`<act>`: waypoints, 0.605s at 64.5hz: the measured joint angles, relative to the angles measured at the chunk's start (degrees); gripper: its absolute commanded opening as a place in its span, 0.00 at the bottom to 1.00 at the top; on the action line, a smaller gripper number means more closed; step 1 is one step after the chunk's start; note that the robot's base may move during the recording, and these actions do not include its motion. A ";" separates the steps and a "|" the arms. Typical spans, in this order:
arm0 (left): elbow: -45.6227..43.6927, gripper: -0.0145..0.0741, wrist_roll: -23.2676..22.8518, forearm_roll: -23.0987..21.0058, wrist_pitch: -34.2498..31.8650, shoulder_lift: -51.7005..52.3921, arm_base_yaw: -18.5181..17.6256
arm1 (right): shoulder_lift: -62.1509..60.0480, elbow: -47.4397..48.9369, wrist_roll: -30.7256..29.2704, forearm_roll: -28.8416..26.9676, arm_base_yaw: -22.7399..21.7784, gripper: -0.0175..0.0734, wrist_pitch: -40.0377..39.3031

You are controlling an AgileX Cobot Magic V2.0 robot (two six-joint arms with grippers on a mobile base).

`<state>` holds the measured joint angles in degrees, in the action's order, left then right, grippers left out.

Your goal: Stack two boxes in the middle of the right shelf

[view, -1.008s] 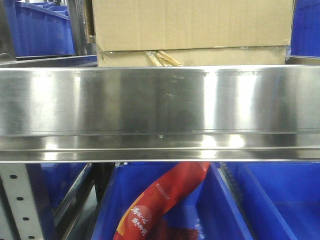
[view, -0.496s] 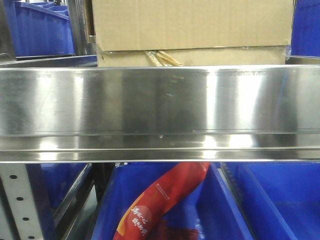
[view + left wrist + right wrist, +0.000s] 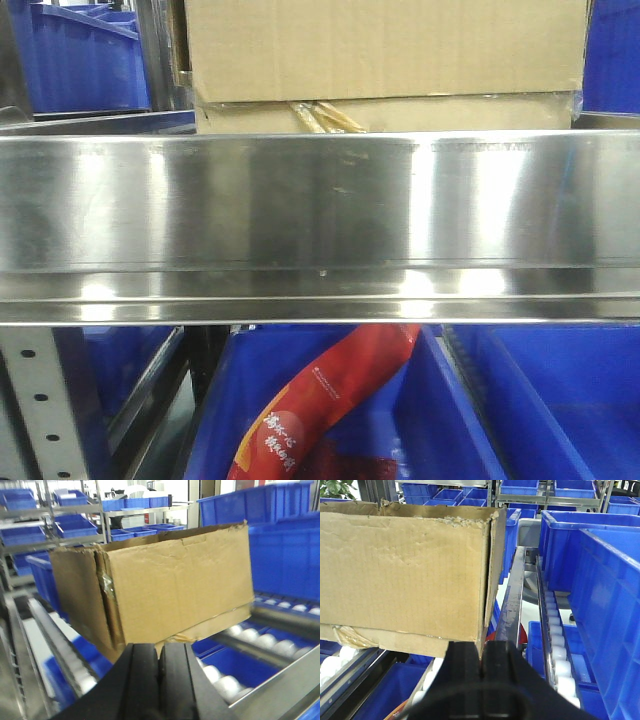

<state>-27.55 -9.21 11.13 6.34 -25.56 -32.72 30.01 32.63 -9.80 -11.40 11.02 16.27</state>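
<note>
In the front view the upper brown cardboard box (image 3: 385,45) rests on a shallower cardboard layer (image 3: 450,113) with a tan tape scrap (image 3: 325,115), behind the steel shelf's tall front lip (image 3: 320,200). In the left wrist view the creased box (image 3: 180,595) fills the middle, and my left gripper (image 3: 160,647) is shut just below its near lower corner. In the right wrist view the box (image 3: 405,575) is at the left with the lower layer (image 3: 395,641) under it. My right gripper (image 3: 481,647) is shut right under its near corner. I cannot tell whether either gripper touches the box.
Blue bins (image 3: 600,580) stand to the right of the box, with more on the racks behind. White roller tracks (image 3: 260,640) run under the box. Below the shelf a blue bin (image 3: 450,420) holds a red packet (image 3: 330,400). A grey perforated upright (image 3: 40,400) is at the lower left.
</note>
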 measured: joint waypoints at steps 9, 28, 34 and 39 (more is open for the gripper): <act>2.68 0.04 4.71 -4.58 -0.24 4.32 7.05 | 0.00 0.00 0.00 0.00 0.00 0.01 0.00; 14.15 0.04 13.13 -10.35 -0.52 19.29 24.48 | 0.00 0.00 0.00 0.00 0.00 0.01 0.00; 18.12 0.04 13.48 -10.50 -0.52 23.13 28.05 | 0.00 0.00 0.14 0.00 0.00 0.01 0.00; 20.80 0.04 13.61 -10.61 -0.52 24.93 30.34 | 0.00 0.00 0.14 0.00 0.00 0.01 0.00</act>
<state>-6.74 4.41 0.52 5.82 -0.62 -2.38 30.01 32.63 -9.65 -11.40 11.02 16.27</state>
